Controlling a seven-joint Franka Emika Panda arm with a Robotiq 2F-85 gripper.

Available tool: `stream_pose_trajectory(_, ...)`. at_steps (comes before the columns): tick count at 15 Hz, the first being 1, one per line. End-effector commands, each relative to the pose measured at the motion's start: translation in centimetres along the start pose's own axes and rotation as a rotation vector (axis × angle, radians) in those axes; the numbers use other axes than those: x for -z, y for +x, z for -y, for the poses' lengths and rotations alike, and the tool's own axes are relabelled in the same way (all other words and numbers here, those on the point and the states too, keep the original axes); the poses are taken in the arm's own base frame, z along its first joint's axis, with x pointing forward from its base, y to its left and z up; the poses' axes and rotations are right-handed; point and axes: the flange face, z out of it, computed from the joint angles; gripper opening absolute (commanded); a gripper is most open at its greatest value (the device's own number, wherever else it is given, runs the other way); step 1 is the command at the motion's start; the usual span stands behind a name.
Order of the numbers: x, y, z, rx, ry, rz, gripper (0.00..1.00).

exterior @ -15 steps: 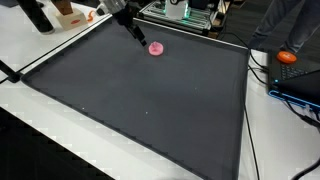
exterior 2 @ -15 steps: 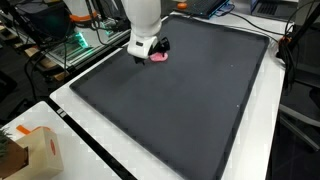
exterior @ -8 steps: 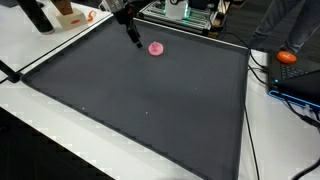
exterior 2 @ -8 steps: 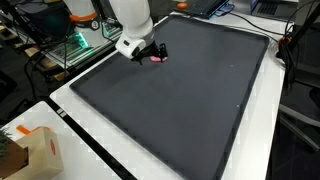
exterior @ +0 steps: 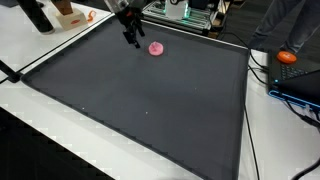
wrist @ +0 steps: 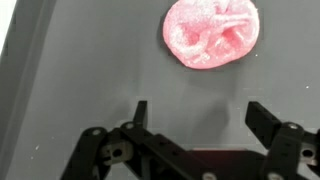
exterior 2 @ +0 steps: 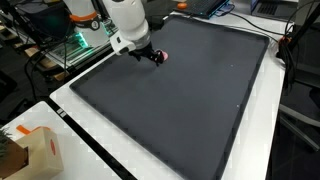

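Gripper (wrist: 197,108) was held with jaws apart and empty, so the pink lump (wrist: 213,33) was left lying free just ahead on the dark mat (wrist: 70,60).

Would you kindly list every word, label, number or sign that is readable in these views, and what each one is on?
No text can be read in any view.
The pink object: no print or label on it.
The black mat: plain, no markings.
The cardboard box: any print is too small and blurred to read.
The equipment behind the mat: too small and blurred to read.
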Motion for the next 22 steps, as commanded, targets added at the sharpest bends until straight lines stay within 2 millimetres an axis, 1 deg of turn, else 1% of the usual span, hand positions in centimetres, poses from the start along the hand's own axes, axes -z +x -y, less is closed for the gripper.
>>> stream_pose_trajectory(1, -0.5, -0.3, -1.1, -0.177, 0.012, 0.083, 1.0)
stream_pose_trajectory(4, -0.7, -0.3, -1.5, -0.276, 0.051, 0.184, 1.0)
stream_pose_trajectory(7, -0.9, -0.2, -1.7, -0.319, 0.097, 0.228, 1.0)
stream_pose_trajectory(12, -1.5, 0.2, -1.9, -0.328, 0.138, 0.253, 1.0)
stream_pose_trajectory(22, -2.0, 0.6, -2.7, -0.296, 0.164, 0.28, 1.0)
